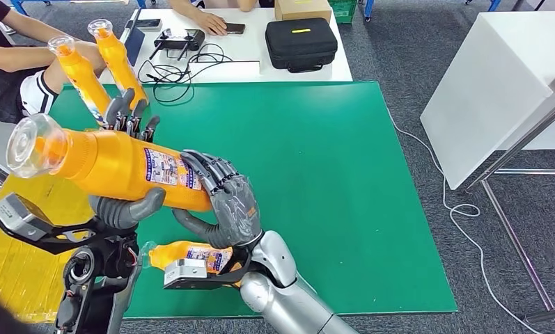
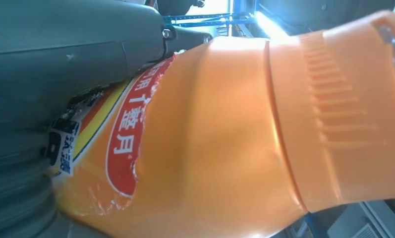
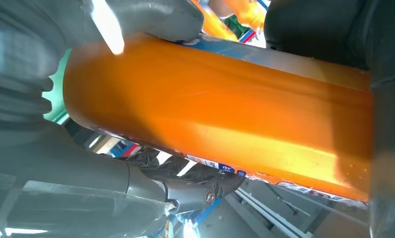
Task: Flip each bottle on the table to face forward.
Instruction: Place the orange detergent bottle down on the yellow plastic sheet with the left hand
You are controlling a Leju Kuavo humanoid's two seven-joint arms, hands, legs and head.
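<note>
At the near edge of the green table (image 1: 344, 181), a small orange bottle (image 1: 191, 256) lies on its side just below the right wrist, its long axis running left to right and its label facing up; its clear cap is at the left end, and the arm hides part of the bottle. Just above it, both hands hold one large orange bottle (image 1: 114, 163) in the air over the near left part of the table. This bottle lies almost level, its long axis running left to right with the left end a little higher, its clear cap pointing left and toward the camera, its base to the right. The right hand (image 1: 225, 202) is wrapped around the base end, dark fingers over the top of the label and thumb underneath. The left hand (image 1: 131, 167) grips the middle of the same bottle from behind, thumb curled under the body and fingertips showing above it. In the left wrist view the bottle's labelled body sits close against that hand, its ribbed neck pointing away to the right. Farther back on the left, two more orange bottles (image 1: 97, 66) stand tilted near the table's far left corner, caps up. Beyond the green surface, a white table (image 1: 260, 42) carries a black case (image 1: 301, 43) and cables (image 1: 184, 66), and a person (image 1: 10, 62) sits at far left.
</note>
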